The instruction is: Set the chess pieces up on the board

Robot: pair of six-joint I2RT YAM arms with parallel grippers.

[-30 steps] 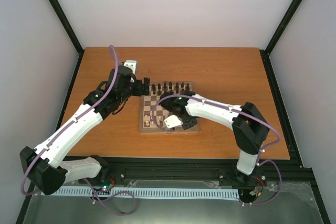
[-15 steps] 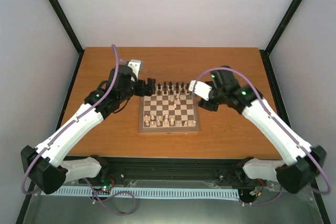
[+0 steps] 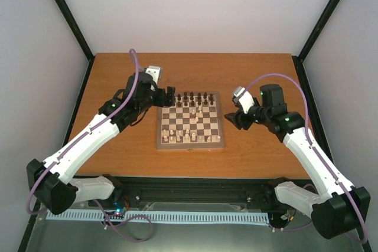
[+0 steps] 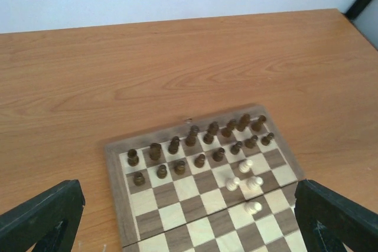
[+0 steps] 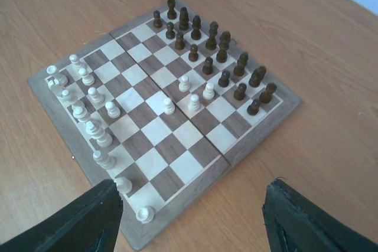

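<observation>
The board (image 3: 190, 146) lies mid-table. Dark chess pieces (image 3: 190, 97) fill its two far rows, and cream chess pieces (image 3: 179, 137) stand along its near rows. Several cream pawns (image 5: 189, 95) sit close to the dark pawns in the middle. My left gripper (image 3: 170, 95) hovers open at the board's far-left corner, looking down on the dark rows (image 4: 195, 140) past its own open jaws (image 4: 189, 228). My right gripper (image 3: 231, 120) hangs just off the board's right edge (image 5: 260, 131), open (image 5: 192, 219) and holding nothing. A cream piece (image 5: 143, 213) stands at the board's corner near the right gripper's left finger (image 5: 77, 222).
Bare wooden table (image 3: 260, 81) surrounds the board. Black frame rails (image 3: 313, 116) border the table's sides, and both arm bases sit at the near edge.
My right arm has swung off the board to its right side and its jaws have opened wide. The left arm has barely shifted.
</observation>
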